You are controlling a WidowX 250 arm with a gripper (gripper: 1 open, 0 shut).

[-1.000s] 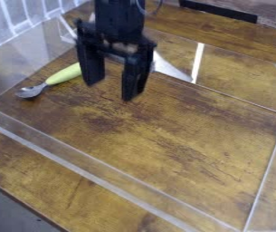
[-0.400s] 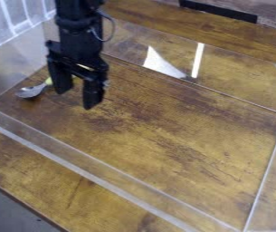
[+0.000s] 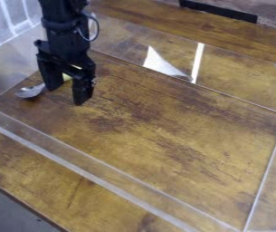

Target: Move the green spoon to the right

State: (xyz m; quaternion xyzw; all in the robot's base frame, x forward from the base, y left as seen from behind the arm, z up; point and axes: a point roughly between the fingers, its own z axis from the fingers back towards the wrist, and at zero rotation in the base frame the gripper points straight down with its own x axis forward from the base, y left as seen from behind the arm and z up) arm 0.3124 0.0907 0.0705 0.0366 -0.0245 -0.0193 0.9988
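Observation:
The green spoon lies at the left of the wooden table; its silver bowl (image 3: 29, 91) shows, while the handle is almost wholly hidden behind the black gripper. My gripper (image 3: 61, 92) points straight down over the spoon's handle end, just right of the bowl. Its jaws stand wide open, and its two dark fingers (image 3: 80, 91) hang low over the tabletop. I cannot tell whether a finger touches the spoon. Nothing is held.
A low clear acrylic wall (image 3: 116, 179) runs along the front edge and another clear wall (image 3: 268, 181) along the right side. Bare brown wood (image 3: 176, 118) stretches to the right of the gripper. Clear panels stand at the back.
The open gripper has moved left across the table and sunk a little, from the middle back to above the spoon, now covering its green handle. The spoon has not moved.

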